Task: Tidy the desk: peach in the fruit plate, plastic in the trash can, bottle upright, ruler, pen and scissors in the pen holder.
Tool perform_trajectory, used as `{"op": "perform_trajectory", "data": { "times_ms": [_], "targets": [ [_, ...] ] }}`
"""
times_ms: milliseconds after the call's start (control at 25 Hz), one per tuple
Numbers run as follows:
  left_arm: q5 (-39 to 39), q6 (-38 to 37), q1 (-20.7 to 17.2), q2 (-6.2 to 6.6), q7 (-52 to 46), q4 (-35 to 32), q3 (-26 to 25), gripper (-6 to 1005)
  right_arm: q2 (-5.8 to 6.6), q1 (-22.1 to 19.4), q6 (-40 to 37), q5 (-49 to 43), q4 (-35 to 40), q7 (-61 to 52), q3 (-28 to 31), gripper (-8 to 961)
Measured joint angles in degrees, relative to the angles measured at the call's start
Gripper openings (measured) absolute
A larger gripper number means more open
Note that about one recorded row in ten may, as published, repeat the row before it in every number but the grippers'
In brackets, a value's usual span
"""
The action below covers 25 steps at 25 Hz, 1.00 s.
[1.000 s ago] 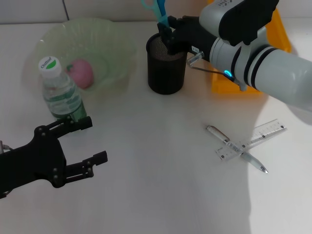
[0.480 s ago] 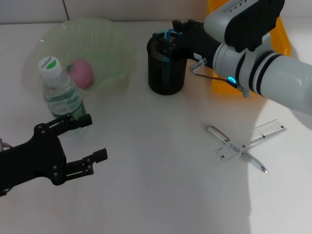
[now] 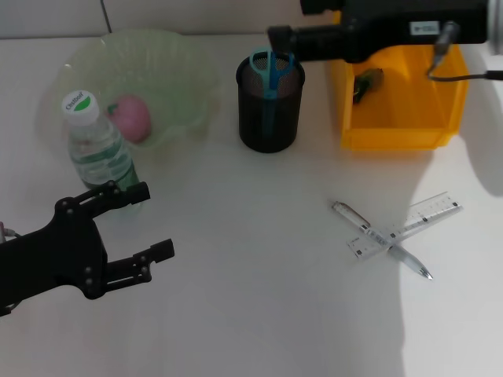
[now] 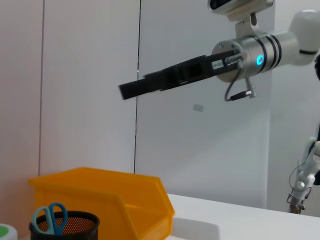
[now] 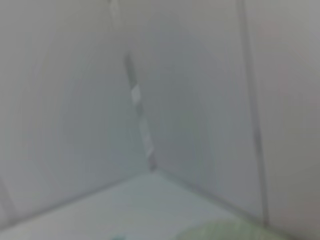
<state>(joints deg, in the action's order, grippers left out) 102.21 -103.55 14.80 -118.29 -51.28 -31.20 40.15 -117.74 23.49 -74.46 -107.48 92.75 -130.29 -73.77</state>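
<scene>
Scissors in, pen and ruler still out.
Right gripper (image 3: 277, 35) hangs high over the black pen holder (image 3: 269, 110), jaw state unclear; left gripper (image 3: 145, 228) idles near-left, claw wide, empty. Scissors (image 3: 269, 71) stand in the holder. Ruler (image 3: 405, 225) lies crossed over pen (image 3: 380, 239), near-right: grabbing one may drag the other.

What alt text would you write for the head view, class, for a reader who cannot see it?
Blue-handled scissors stand in a black mesh pen holder, with the right claw raised above it. A pen and ruler lie crossed on the white desk; the left claw sits open beside an upright bottle.
</scene>
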Motion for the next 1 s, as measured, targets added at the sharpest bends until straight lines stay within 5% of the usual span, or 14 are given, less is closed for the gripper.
{"op": "perform_trajectory", "data": {
  "times_ms": [120,280,520,680,1000],
  "targets": [
    [0.0,-0.4,0.1,-0.01,-0.1,0.0,-0.2,815,1.75,8.5,-20.6,-10.1,-0.8,1.3,10.5,743],
    [0.0,-0.4,0.2,-0.01,-0.6,0.0,-0.2,815,2.43,15.0,-33.0,-27.3,-1.1,9.2,11.0,740],
    [0.1,-1.2,0.0,0.01,-3.1,-0.5,-0.2,815,-1.61,16.3,-32.8,-42.6,1.6,16.8,-2.0,740],
    [0.2,-1.5,0.1,0.03,-4.1,-0.6,-0.2,815,-1.61,14.4,-29.4,-42.9,2.0,22.1,-9.0,740],
    [0.4,1.4,0.4,-0.06,-6.7,-0.7,-0.1,815,-1.55,13.9,-28.4,-40.7,-2.4,28.7,-11.5,740]
  ]
}}
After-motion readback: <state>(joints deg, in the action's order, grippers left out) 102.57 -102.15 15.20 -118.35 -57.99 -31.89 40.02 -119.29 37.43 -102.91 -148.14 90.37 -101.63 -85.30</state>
